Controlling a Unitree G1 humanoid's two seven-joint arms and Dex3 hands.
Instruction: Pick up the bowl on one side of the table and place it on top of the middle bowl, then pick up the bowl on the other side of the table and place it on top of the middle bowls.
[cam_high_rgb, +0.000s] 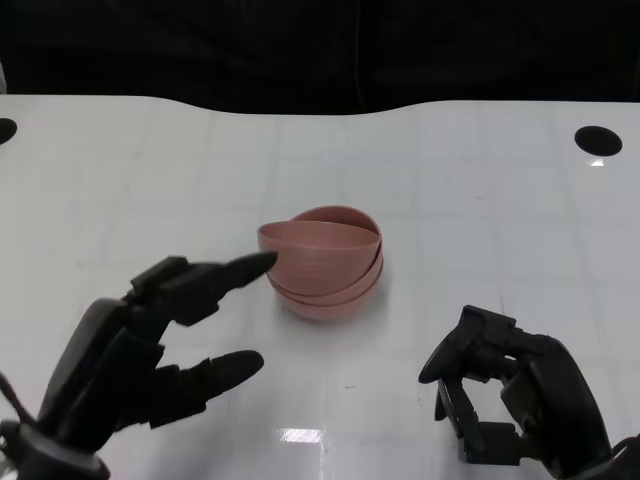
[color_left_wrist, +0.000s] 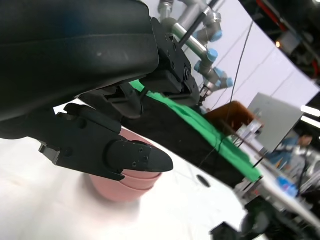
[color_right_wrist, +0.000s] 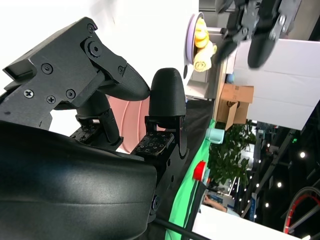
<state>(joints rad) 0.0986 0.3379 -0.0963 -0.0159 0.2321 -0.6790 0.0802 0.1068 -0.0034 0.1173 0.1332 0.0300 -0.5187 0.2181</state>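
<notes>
1. Pink bowls (cam_high_rgb: 325, 268) sit stacked mid-desk, three nested, the top one tilted, its rim lifted on the left side.
2. Left hand (cam_high_rgb: 150, 345) hovers near-left of the stack, fingers spread, holding nothing; one fingertip (cam_high_rgb: 255, 264) overlaps the stack's left rim in the head view, without touching it.
3. Right hand (cam_high_rgb: 505, 400) waits near-right, well apart from the bowls, fingers curled inward around nothing.
4. White desk (cam_high_rgb: 450, 200) carries a dark round hole (cam_high_rgb: 598, 141) at far right.
</notes>
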